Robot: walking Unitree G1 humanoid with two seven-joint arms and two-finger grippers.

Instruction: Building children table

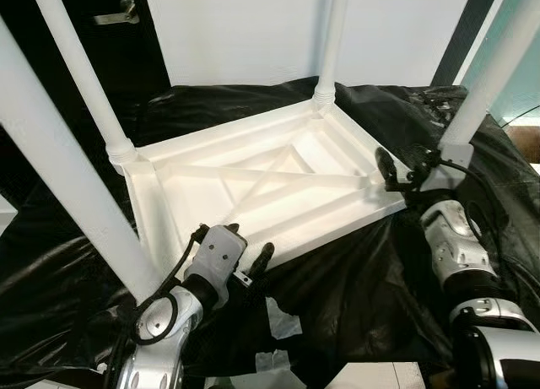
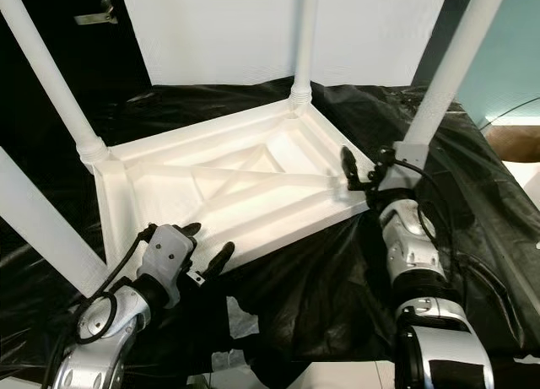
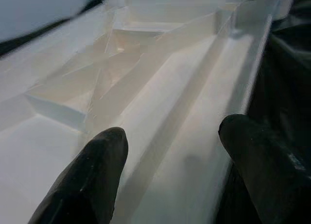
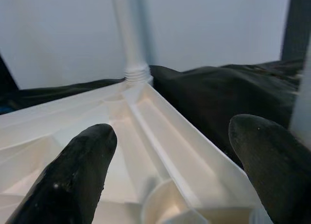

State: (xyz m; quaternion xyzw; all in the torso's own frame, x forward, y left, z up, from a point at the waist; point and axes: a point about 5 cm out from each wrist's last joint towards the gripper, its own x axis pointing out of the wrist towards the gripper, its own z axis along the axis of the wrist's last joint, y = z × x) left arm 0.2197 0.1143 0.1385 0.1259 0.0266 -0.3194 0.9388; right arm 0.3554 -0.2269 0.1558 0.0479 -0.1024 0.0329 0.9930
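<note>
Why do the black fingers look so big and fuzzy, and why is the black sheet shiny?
In the left wrist view the fingers sit right against the lens, so they blur; same in the right wrist view. In the left eye view the black sheet glints where its wrinkles catch light, and the white table looks bright.

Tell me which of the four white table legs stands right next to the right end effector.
The leg at the near right corner, rising just beside the right end effector. The far legs and and the near left leg stand away from it.
</note>
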